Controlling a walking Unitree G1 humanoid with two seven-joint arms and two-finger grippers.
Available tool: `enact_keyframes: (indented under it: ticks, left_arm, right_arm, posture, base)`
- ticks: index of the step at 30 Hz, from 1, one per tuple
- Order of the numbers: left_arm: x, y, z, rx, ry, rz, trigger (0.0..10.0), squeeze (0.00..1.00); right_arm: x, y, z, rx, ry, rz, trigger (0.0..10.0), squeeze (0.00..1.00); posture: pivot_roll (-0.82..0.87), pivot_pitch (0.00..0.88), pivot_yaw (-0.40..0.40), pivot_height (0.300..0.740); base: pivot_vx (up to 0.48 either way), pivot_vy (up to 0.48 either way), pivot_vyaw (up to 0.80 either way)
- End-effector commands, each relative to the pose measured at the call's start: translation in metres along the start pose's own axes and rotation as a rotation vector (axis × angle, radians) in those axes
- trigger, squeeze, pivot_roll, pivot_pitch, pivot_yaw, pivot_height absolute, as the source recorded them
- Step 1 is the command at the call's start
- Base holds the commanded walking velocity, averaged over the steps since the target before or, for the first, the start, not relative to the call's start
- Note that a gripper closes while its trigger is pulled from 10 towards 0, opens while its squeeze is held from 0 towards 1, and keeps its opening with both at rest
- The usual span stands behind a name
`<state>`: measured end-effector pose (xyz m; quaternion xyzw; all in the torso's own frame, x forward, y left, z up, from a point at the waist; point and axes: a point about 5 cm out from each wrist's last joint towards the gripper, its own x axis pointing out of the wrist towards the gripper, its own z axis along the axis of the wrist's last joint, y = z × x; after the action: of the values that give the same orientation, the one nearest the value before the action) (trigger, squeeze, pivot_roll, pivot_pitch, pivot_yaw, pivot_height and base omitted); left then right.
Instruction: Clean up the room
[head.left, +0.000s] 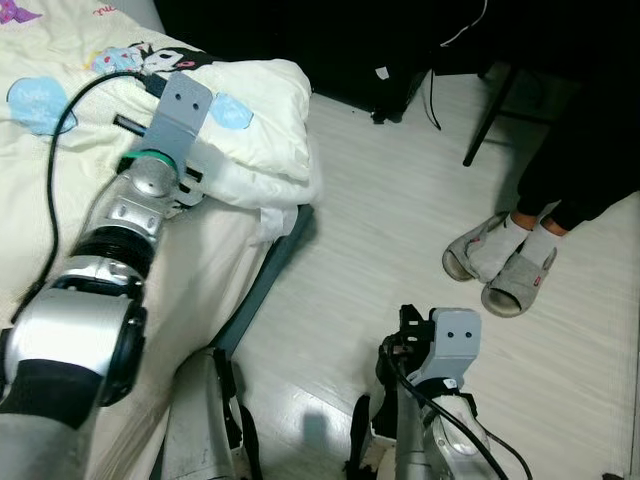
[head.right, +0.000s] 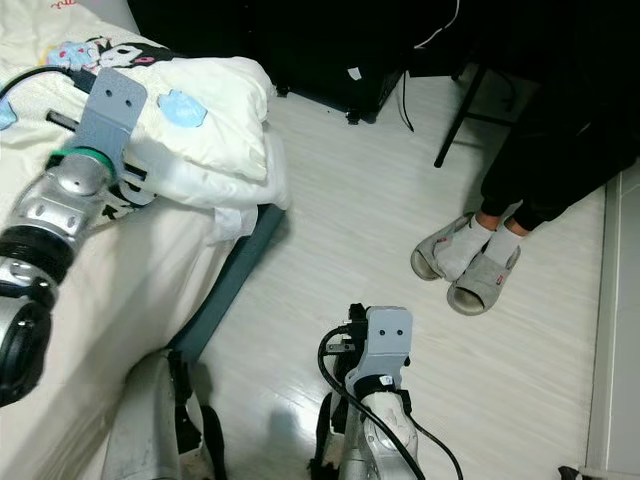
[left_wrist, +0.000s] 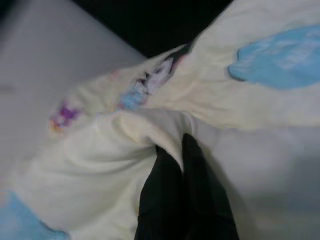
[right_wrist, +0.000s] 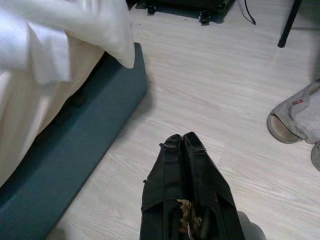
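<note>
A cream blanket (head.left: 262, 108) with cartoon prints and blue patches lies bunched at the corner of the bed (head.left: 205, 270), its edge hanging over the side. My left arm reaches out over the bed. In its wrist view my left gripper (left_wrist: 176, 146) is shut on a raised fold of the blanket (left_wrist: 125, 150), and the fabric puckers at the fingertips. Well above the wooden floor beside the bed, my right gripper (right_wrist: 181, 139) is shut with nothing in it.
A teal bed frame (head.left: 262, 285) runs along the mattress edge. A person in grey slippers (head.left: 500, 262) stands on the pale floor (head.left: 380, 230) to the right. Behind are a dark chair leg (head.left: 488, 112), a black wheeled case (head.left: 385, 70) and a cable.
</note>
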<state>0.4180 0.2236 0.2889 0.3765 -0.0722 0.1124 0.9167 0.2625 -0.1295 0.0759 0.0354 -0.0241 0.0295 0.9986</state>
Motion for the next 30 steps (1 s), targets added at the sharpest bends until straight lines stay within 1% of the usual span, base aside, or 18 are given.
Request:
enact_keyframes:
  ticks: [1,3,4,5,7,9,10,12,14,16,17,18,20,24,26,28,29,30]
  left_arm:
    - [-0.002,0.004,-0.008,0.076,0.000,-0.015,10.0,0.00]
    - [-0.002,0.013,-0.010,0.198,-0.018,-0.067,10.0,0.00]
    - [-0.003,0.017,-0.012,0.290,-0.025,-0.111,10.0,0.00]
    - [-0.003,0.017,-0.012,0.290,-0.025,-0.111,10.0,0.00]
    - [-0.007,0.017,-0.019,0.442,-0.042,-0.285,10.0,0.00]
    - [-0.007,0.017,-0.019,0.442,-0.042,-0.285,10.0,0.00]
    - [-0.014,0.012,-0.027,0.518,-0.051,-0.424,10.0,0.00]
    - [-0.042,-0.004,-0.051,0.615,-0.065,-0.751,10.0,0.00]
    - [-0.042,-0.004,-0.051,0.615,-0.065,-0.751,10.0,0.00]
    - [-0.066,-0.012,-0.065,0.656,-0.080,-0.961,10.0,0.00]
    - [-0.074,-0.013,-0.068,0.658,-0.082,-1.023,10.0,0.00]
    - [-0.074,-0.013,-0.068,0.658,-0.082,-1.023,10.0,0.00]
    - [-0.087,-0.009,-0.073,0.690,-0.084,-1.100,10.0,0.00]
    - [-0.088,-0.007,-0.074,0.707,-0.084,-1.112,10.0,0.00]
    - [-0.099,0.006,-0.076,0.769,-0.078,-1.170,10.0,0.00]
    - [-0.099,0.006,-0.076,0.769,-0.078,-1.170,10.0,0.00]
    - [-0.109,0.013,-0.080,0.820,-0.064,-1.216,10.0,0.00]
    - [-0.109,0.013,-0.080,0.820,-0.064,-1.216,10.0,0.00]
  right_arm:
    - [-0.006,0.000,-0.011,0.016,0.048,-0.004,10.0,0.00]
    - [-0.005,0.000,-0.011,0.015,0.049,0.000,10.0,0.00]
    - [-0.005,0.000,-0.012,0.014,0.049,0.003,10.0,0.00]
    - [-0.005,0.000,-0.012,0.014,0.049,0.003,10.0,0.00]
    - [-0.005,0.000,-0.012,0.013,0.052,0.007,10.0,0.00]
    - [-0.005,0.000,-0.012,0.013,0.052,0.007,10.0,0.00]
    - [-0.006,0.000,-0.013,0.013,0.054,0.009,10.0,0.00]
    - [-0.006,0.000,-0.015,0.012,0.060,0.012,10.0,0.00]
    - [-0.006,0.000,-0.015,0.012,0.060,0.012,10.0,0.00]
    - [-0.006,0.000,-0.016,0.013,0.062,0.013,10.0,0.00]
    - [-0.006,0.001,-0.016,0.013,0.063,0.014,10.0,0.00]
    - [-0.006,0.001,-0.016,0.013,0.063,0.014,10.0,0.00]
    - [-0.006,0.001,-0.017,0.013,0.066,0.016,10.0,0.00]
    - [-0.006,0.001,-0.018,0.013,0.067,0.017,10.0,0.00]
    - [-0.007,0.002,-0.019,0.013,0.070,0.019,10.0,0.00]
    - [-0.007,0.002,-0.019,0.013,0.070,0.019,10.0,0.00]
    - [-0.007,0.002,-0.020,0.013,0.072,0.018,10.0,0.00]
    - [-0.007,0.002,-0.020,0.013,0.072,0.018,10.0,0.00]
  posture:
    - [0.03,0.329,0.083,0.556]
    - [0.03,0.329,0.081,0.556]
    - [0.03,0.325,0.078,0.556]
    - [0.03,0.325,0.078,0.556]
    - [0.04,0.322,0.076,0.556]
    - [0.04,0.322,0.076,0.556]
    - [0.05,0.319,0.079,0.556]
    - [0.06,0.316,0.083,0.556]
    - [0.06,0.316,0.083,0.556]
    - [0.06,0.316,0.083,0.556]
    - [0.06,0.316,0.083,0.556]
    - [0.06,0.316,0.083,0.556]
    - [0.07,0.312,0.085,0.556]
    - [0.07,0.312,0.085,0.556]
    - [0.08,0.309,0.096,0.556]
    - [0.08,0.309,0.096,0.556]
    - [0.09,0.312,0.109,0.556]
    - [0.09,0.312,0.109,0.556]
  base:
    - [0.000,0.000,0.00]
    - [0.000,0.000,0.00]
    - [0.000,0.000,0.00]
    - [0.000,0.000,0.00]
    - [0.000,0.000,0.00]
    - [0.000,0.000,0.00]
    - [0.000,0.000,0.00]
    - [0.000,0.000,0.00]
    - [0.000,0.000,0.00]
    - [0.000,0.000,0.00]
    - [0.000,0.000,0.00]
    - [0.000,0.000,0.00]
    - [0.000,0.000,0.00]
    - [0.000,0.000,0.00]
    - [0.000,0.000,0.00]
    - [0.000,0.000,0.00]
    - [0.000,0.000,0.00]
    - [0.000,0.000,0.00]
